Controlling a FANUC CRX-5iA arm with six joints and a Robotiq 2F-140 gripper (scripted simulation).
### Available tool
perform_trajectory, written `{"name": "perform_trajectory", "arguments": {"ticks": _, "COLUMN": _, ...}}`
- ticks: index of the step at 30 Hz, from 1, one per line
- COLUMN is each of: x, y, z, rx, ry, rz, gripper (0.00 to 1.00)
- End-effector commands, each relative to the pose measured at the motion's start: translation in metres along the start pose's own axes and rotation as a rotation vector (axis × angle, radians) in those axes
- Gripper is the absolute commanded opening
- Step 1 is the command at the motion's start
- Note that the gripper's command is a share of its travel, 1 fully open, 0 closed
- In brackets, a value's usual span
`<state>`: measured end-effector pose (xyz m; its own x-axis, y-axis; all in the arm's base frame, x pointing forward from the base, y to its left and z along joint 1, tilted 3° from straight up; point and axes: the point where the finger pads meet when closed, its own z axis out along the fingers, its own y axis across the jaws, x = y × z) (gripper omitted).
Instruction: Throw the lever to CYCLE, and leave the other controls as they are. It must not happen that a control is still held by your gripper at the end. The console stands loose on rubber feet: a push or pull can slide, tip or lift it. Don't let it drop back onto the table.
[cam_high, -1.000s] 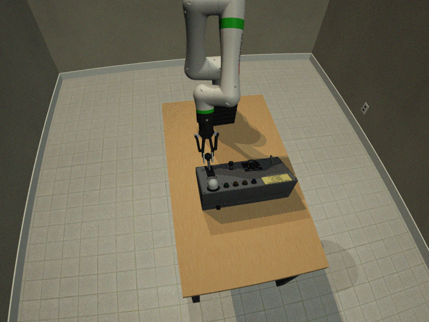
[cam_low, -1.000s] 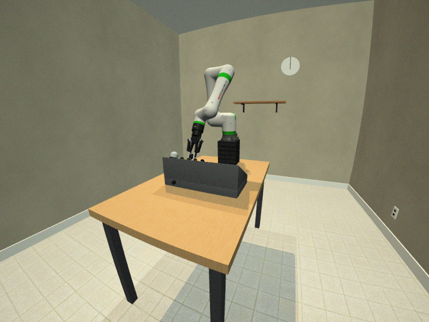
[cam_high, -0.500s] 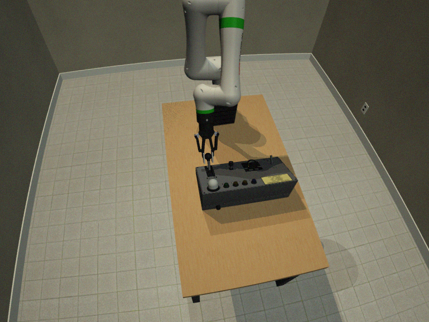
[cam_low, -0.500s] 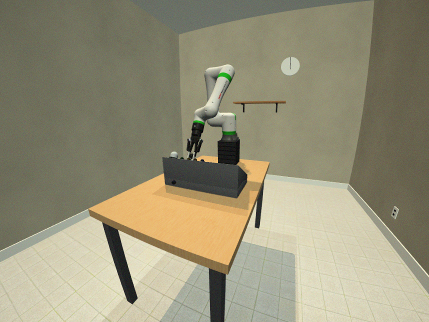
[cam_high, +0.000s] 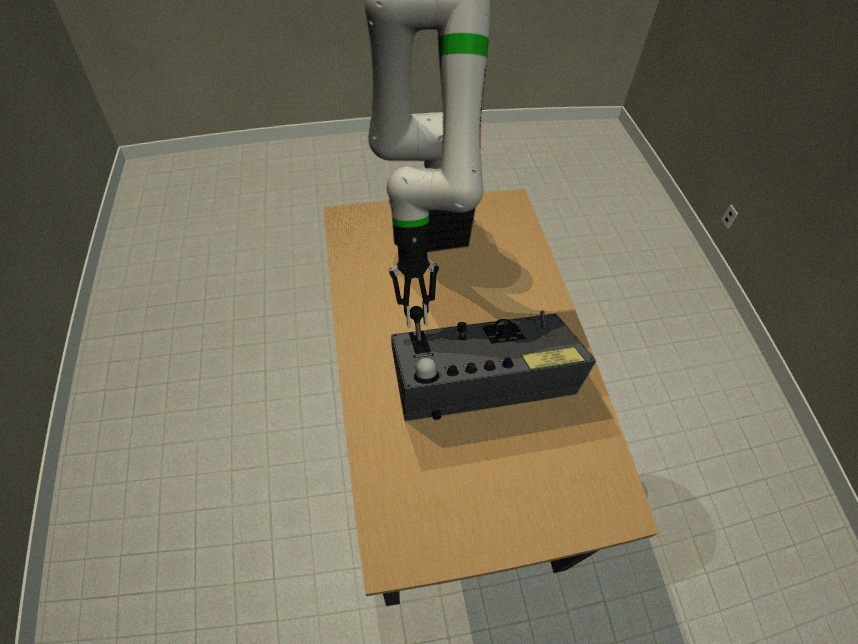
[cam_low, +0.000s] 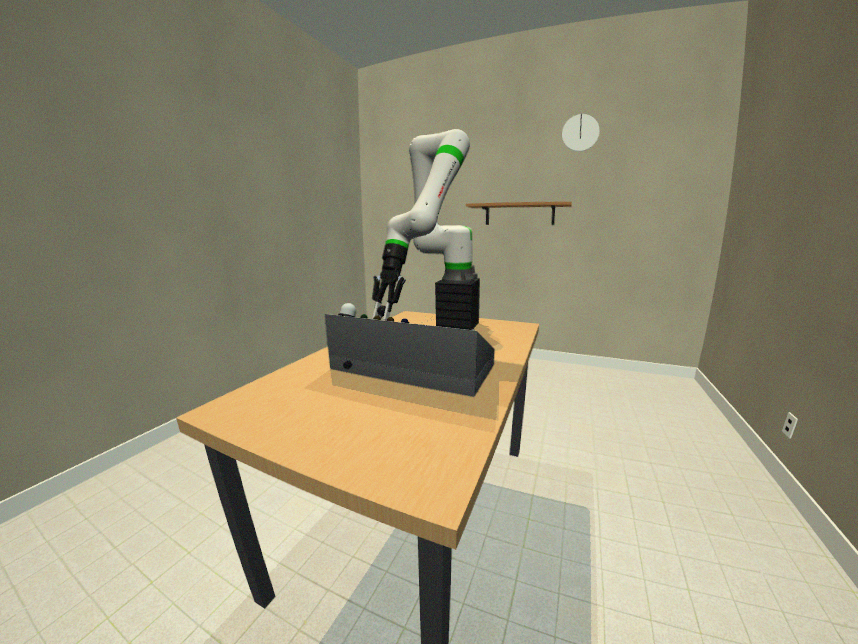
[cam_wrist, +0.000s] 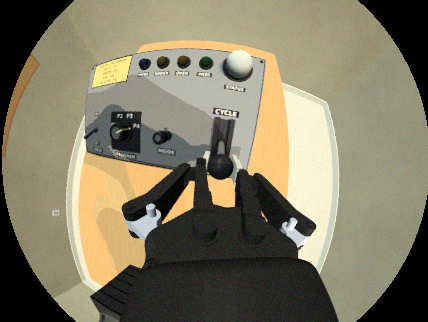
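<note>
A dark grey console (cam_high: 488, 370) stands on the wooden table. Its lever, with a black ball knob (cam_high: 415, 314), rises from a slot at the console's left end. In the wrist view the knob (cam_wrist: 221, 162) sits at the slot's end away from the CYCLE label (cam_wrist: 225, 113). My gripper (cam_high: 414, 317) comes down from behind the console and is shut on the knob; it also shows in the wrist view (cam_wrist: 221, 176). In the exterior view the gripper (cam_low: 383, 309) reaches just behind the console's top edge, and the knob is hidden there.
On the panel are a white dome button (cam_high: 425, 367), a row of small coloured buttons (cam_high: 479, 366), a yellow plate (cam_high: 552, 357), a rotary selector (cam_wrist: 124, 135), a small knob (cam_wrist: 160, 137) and a thin toggle (cam_high: 541, 318). The arm's black base (cam_low: 456, 302) stands behind the console.
</note>
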<state>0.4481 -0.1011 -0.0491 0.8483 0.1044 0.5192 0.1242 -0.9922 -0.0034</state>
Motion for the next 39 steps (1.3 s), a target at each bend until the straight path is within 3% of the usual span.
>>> {"name": "perform_trajectory", "arguments": {"ticks": 1, "x": 0.003, "y": 0.000, "z": -0.001, "rx": -0.001, "ry": 0.001, "rz": 0.000, "gripper": 0.00}}
{"name": "perform_trajectory", "arguments": {"ticks": 39, "x": 0.052, "y": 0.000, "z": 0.001, "rx": -0.001, "ry": 0.001, "rz": 0.000, "gripper": 0.00}}
